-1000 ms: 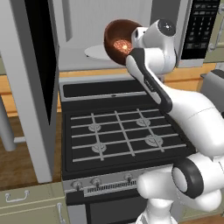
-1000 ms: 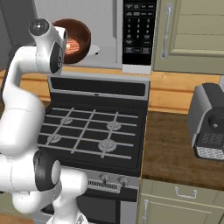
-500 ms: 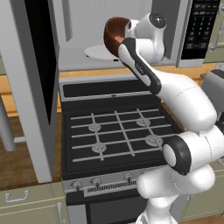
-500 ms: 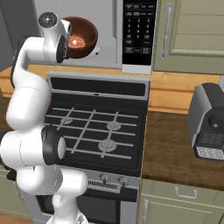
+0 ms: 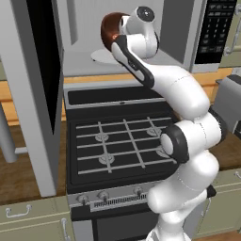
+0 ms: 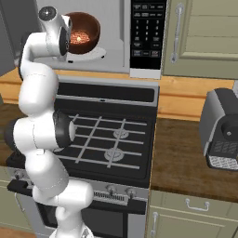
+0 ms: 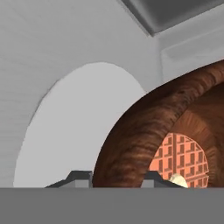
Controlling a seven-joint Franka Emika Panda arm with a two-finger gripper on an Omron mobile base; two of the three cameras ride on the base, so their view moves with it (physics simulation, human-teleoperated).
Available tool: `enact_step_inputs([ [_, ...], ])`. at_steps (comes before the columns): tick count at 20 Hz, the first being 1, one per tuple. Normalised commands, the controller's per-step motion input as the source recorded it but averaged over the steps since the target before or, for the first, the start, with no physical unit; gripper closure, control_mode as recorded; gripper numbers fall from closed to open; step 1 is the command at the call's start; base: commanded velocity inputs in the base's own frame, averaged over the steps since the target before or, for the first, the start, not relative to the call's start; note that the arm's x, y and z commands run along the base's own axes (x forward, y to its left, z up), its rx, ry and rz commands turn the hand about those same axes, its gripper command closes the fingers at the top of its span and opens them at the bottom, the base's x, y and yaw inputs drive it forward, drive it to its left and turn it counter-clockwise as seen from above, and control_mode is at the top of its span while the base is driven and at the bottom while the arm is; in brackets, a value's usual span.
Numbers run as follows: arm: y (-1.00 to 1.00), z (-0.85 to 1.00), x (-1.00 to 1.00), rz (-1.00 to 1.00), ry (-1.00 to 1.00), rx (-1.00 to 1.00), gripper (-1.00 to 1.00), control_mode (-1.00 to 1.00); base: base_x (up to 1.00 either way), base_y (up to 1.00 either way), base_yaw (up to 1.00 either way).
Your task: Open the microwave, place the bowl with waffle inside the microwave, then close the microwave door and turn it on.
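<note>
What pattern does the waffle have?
An orange grid of squares on the waffle, clearest in the hand view.

bowl (image 6: 82,30) inside microwave (image 6: 116,37) above turntable (image 7: 70,131), waffle (image 7: 181,157) in bowl

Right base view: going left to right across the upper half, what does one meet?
Bowl with the waffle above the turntable → microwave keypad strip → beige cabinet door with its vertical handle.

Glossy white, rounded arm (image 5: 188,136) segments with dark grey joint rings and caps.
</note>
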Motion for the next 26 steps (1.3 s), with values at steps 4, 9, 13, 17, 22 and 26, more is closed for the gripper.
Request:
enact_step_inputs([
  [4,0.12,-0.25,0.41,0.05,0.0,-0.12,1.0,-1.0,0.0,0.0,0.0],
  [9,0.0,-0.21,0.23,0.03,0.0,-0.06,1.0,-1.0,0.0,0.0,0.0],
  [13,0.0,-0.01,0.0,0.0,0.01,0.0,1.0,-1.0,0.0,0.0,0.0],
  [17,0.0,-0.01,0.0,0.0,0.06,0.0,-1.0,-1.0,0.0,0.0,0.0],
  [22,0.0,0.0,0.0,0.0,0.01,0.0,-1.0,-1.0,0.0,0.0,0.0],
  [26,0.0,0.0,-0.15,-0.01,-0.08,0.0,-1.0,-1.0,0.0,0.0,0.0],
])
